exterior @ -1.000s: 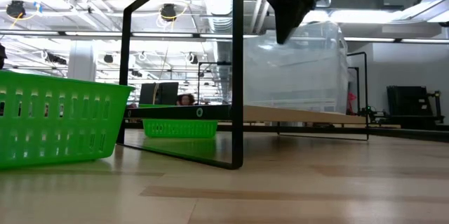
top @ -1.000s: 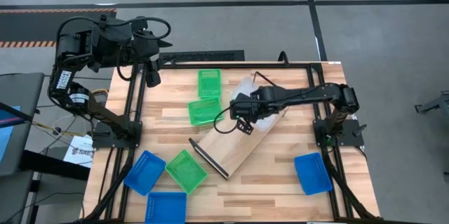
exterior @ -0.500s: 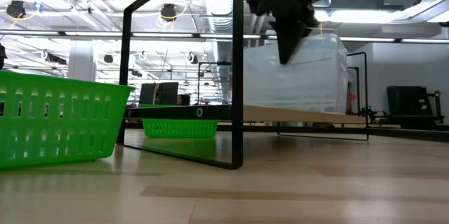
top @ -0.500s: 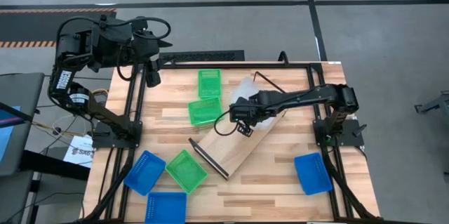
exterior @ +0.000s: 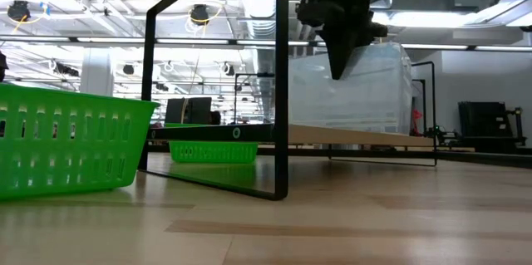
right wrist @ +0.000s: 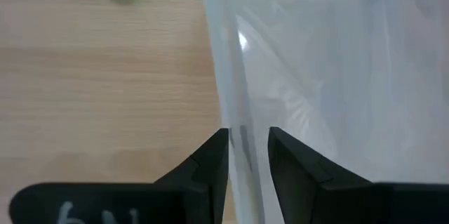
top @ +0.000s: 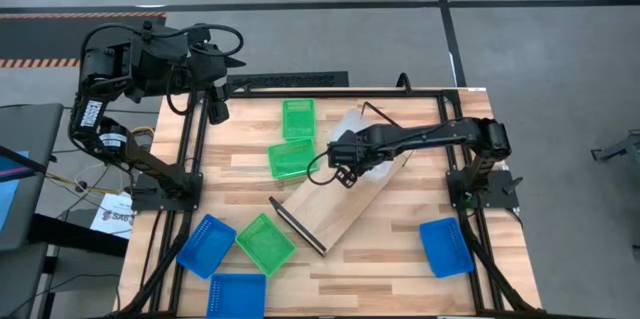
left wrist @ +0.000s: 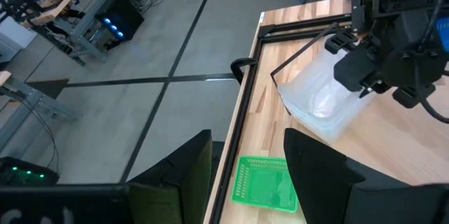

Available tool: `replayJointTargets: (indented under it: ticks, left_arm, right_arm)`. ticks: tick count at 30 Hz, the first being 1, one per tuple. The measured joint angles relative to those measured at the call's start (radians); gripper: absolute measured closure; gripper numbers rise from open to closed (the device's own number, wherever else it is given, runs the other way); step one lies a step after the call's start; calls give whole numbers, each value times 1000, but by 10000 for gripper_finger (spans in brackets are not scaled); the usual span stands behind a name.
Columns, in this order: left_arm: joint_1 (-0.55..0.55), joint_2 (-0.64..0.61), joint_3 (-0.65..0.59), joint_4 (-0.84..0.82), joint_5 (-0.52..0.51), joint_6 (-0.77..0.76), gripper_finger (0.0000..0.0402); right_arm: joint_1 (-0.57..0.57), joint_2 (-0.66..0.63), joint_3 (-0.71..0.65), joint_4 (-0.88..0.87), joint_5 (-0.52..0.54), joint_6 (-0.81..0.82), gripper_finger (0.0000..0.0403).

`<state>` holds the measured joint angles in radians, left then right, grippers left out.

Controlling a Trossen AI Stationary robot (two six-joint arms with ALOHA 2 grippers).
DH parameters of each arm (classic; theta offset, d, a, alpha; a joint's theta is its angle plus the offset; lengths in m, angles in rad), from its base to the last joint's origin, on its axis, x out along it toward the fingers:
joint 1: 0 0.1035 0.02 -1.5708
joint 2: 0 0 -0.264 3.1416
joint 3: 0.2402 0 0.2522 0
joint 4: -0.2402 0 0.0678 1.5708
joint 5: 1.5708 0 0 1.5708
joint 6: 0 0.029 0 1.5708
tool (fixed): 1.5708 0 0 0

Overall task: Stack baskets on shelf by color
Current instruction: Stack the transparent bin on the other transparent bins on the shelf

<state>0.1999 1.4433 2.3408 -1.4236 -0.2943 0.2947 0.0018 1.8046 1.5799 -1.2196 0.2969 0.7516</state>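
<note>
R gripper [top: 343,164] sits over the near end of the clear baskets [top: 362,139], which rest on the shelf [top: 345,204] toward its far end; shelf lies slantwise across mid-table. Wrist view: the two fingers [right wrist: 214,161] straddle the thin clear wall [right wrist: 235,133] of the basket, narrow gap, wall running right between them. Looks like a pinch on the rim, but can't tell if pads actually bite or just bracket it. Low view shows gripper [exterior: 339,41] hanging down against the clear stack, tips at upper edge. L gripper [left wrist: 245,175] parked up by far-left corner of table, fingers partly apart, nothing in them, idle. Colours not sorted yet: two green baskets [top: 297,119] [top: 290,159] on table just left of shelf, third green [top: 265,242] near shelf's low end, two blue [top: 206,244] [top: 236,294] at front-left, one blue [top: 445,246] front-right. None of those on the shelf. Step in hand, my read: handling the clear stack, seating or squaring it on the board. Next needs: settle grip or let go cleanly w/o dragging the flimsy wall, lift clear, then go for greens, nearest ones first.
</note>
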Motion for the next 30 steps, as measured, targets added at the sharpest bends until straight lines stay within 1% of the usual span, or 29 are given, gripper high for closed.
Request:
replayJointTargets:
  ticks: [19, 21, 27, 30]
  left_arm:
    - [0, 0, 0, 0, 0, 12, 233]
    - [0, 0, 0, 0, 0, 12, 233]
    - [0, 0, 0, 0, 0, 27, 233]
    - [0, 0, 0, 0, 0, 27, 233]
  right_arm:
    - [1, 0, 0, -63, -8, 432, 280]
    - [3, 0, 0, -62, -7, 445, 280]
    - [0, 0, 0, -66, -7, 369, 280]
    - [-4, 0, 0, -101, -7, 370, 280]
